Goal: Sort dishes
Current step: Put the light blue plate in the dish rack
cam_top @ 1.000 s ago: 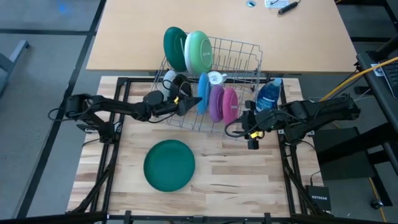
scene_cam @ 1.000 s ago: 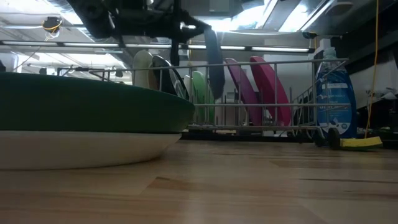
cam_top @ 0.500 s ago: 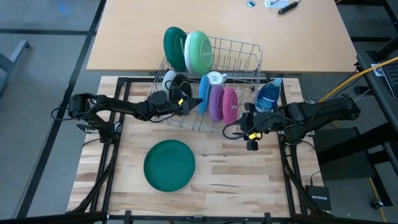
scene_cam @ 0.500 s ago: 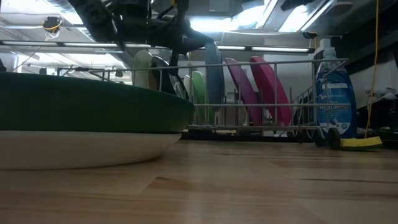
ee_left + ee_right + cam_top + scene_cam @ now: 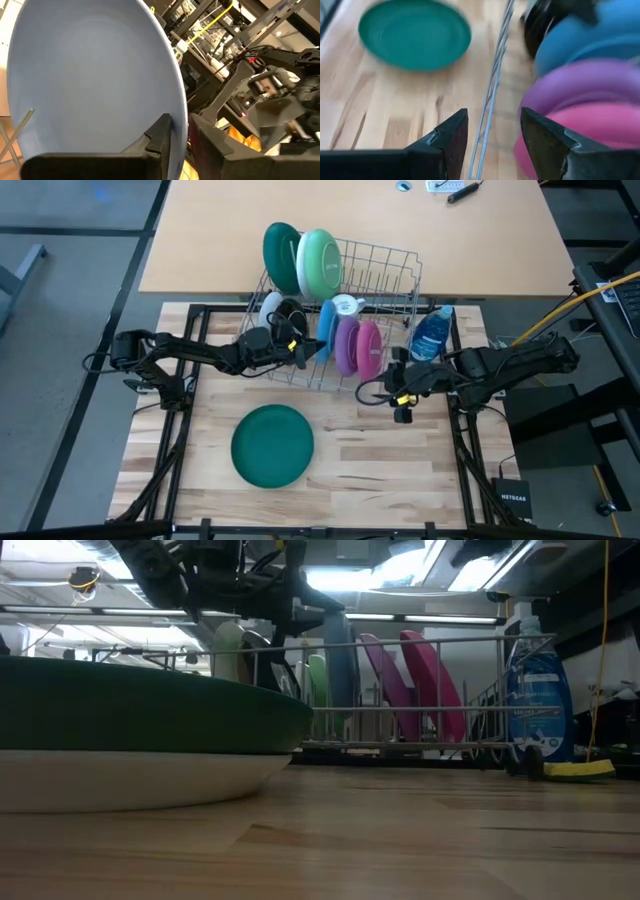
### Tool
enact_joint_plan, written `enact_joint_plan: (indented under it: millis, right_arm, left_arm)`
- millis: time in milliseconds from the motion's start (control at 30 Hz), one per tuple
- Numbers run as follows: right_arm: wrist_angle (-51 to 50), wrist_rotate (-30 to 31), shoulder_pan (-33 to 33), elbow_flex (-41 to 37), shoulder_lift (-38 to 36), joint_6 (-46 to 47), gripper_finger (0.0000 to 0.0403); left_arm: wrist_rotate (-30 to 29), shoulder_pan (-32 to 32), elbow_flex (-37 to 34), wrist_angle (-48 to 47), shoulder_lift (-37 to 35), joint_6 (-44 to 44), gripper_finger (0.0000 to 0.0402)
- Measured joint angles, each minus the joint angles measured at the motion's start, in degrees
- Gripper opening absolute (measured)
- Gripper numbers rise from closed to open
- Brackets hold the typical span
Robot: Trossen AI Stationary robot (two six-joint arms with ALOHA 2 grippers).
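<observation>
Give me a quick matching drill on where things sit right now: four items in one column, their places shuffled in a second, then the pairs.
Items:
1. dark green plate
2. blue plate
3. soap bottle
4. light green plate

Places:
A. upright at the far end of the dish rack
B. flat on the wooden table, in front of the rack
C. standing just outside the rack's right side
D. upright in the rack, at the left gripper

Pairs: 1-B, 2-D, 3-C, 4-A
</observation>
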Motion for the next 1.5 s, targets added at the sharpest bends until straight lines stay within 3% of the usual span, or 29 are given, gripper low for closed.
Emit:
enact_joint_plan:
  millis: [267,567,633,900,1167,1500]
  right_arm:
    - [19.1,12.1,-0.4,0.0,1.7,-10.6,0.0186]
    - [37.0,13.3,-12.1,0.0,6.4,-13.2,0.0186]
    - [40.6,11.6,-15.8,0.0,8.2,-13.2,0.0186]
    - [55.0,-4.8,-28.0,0.0,17.5,-6.0,0.0186]
    - [54.4,-5.7,-32.0,0.1,25.1,-2.2,0.0186]
    - [52.5,-5.6,-31.9,0.1,26.3,-2.2,0.0186]
  left_arm:
    - [0.0,0.0,0.0,0.1,0.0,0.1,0.0054]
    - [0.0,0.0,0.0,-0.2,0.0,3.0,0.009]
    - [0.0,-0.2,0.0,-0.2,0.0,3.0,0.0099]
    - [-0.1,-0.3,0.0,-0.9,0.0,5.4,0.0108]
    - [0.0,-0.3,0.0,-3.0,0.0,6.7,0.0109]
    - [0.2,-0.3,-0.1,-4.5,0.1,3.5,0.0109]
